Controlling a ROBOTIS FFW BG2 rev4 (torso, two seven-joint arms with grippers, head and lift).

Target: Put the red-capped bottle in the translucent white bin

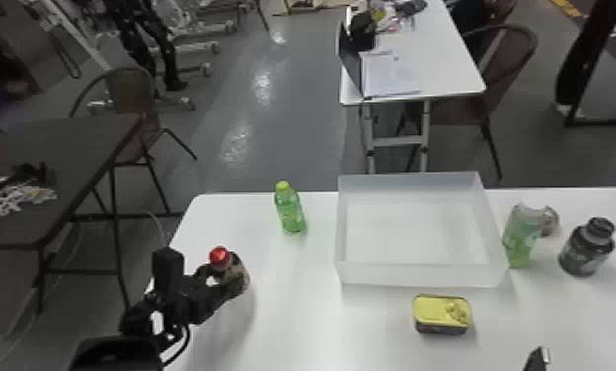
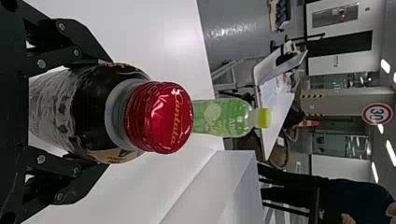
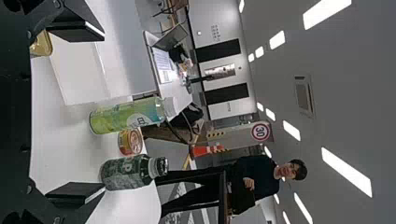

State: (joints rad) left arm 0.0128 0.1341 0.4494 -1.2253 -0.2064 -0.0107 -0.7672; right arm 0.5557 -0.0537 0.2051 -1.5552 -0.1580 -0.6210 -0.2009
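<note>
The red-capped bottle (image 1: 220, 257) is at the table's left side, with my left gripper (image 1: 228, 281) shut on its body. In the left wrist view the dark-labelled bottle (image 2: 107, 112) lies between both fingers of the left gripper (image 2: 100, 114), its red cap towards the camera. The translucent white bin (image 1: 415, 276) stands farther right at the table's far side; its wall (image 2: 224, 186) is in the left wrist view too. My right gripper (image 1: 539, 359) is at the head view's bottom edge on the right; in the right wrist view the right gripper (image 3: 79, 109) stands open.
A green bottle (image 1: 290, 212) stands between the held bottle and the bin. The yellow-topped tin (image 1: 441, 314) sits in front of the bin. To its right are another green bottle (image 1: 521, 239), a small round can (image 1: 550, 222) and a dark bottle (image 1: 586, 248).
</note>
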